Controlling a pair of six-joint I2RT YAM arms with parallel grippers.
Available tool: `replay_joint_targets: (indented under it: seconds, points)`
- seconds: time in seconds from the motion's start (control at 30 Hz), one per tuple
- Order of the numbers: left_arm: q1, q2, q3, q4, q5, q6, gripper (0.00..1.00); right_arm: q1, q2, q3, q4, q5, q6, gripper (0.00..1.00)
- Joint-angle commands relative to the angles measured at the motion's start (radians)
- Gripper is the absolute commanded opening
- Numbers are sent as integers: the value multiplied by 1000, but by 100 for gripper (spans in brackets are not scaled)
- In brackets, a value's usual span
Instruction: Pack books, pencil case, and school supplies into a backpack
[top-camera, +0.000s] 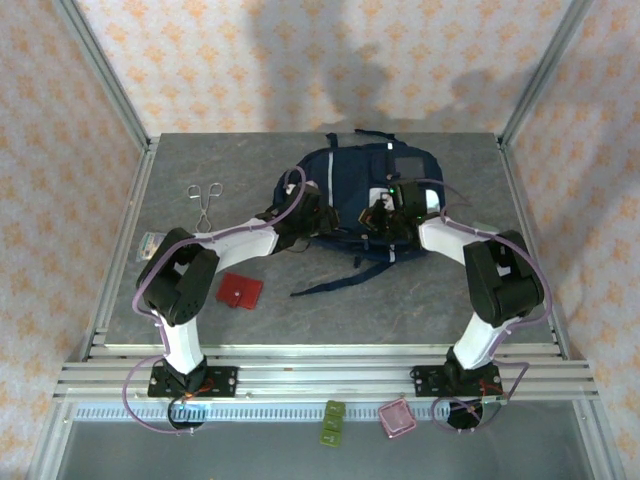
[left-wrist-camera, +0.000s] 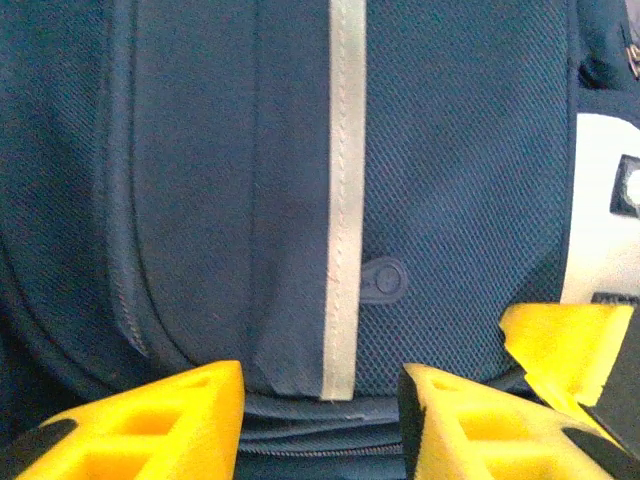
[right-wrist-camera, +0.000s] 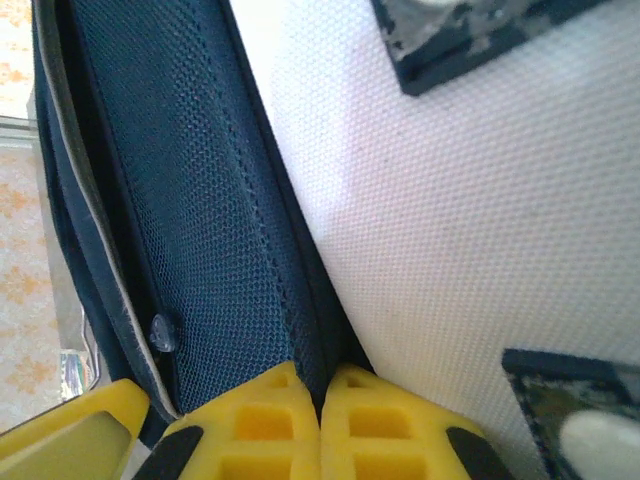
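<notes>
Closed yellow right pincer (right-wrist-camera: 322, 378) touches mesh-woven backpack (right-wrist-camera: 200, 200).

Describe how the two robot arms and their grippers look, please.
Left arm and right arm: white links, black joint housings, a thin lilac cable looped along each. Left gripper and right gripper: blocky yellow plastic fingers with rectangular hollows and black bases.

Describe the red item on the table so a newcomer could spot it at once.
Start at the big navy backpack, then come toward the near left. Beside the left arm lies a small flat red square, apart from the backpack. Its red colour and square shape separate it from the silver looped tool farther back.
</notes>
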Motion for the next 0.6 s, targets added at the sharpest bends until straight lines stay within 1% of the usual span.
replay_joint_targets:
  seconds: [0.0,0.27,0.43,0.57]
  points:
    - [-33,-40,9,-6,-56,44,47,2,-32,26,69,-15,4,0]
    - [-91,-108,-34,21,-175,59,50,1,-193,21,113,6,38,0]
    - [-121,-96,-10,8,-249,67,57,1,-214,10,150,-29,76,0]
    - [-140,-58,29,8,-271,81,58,4,-221,-3,158,-33,80,0]
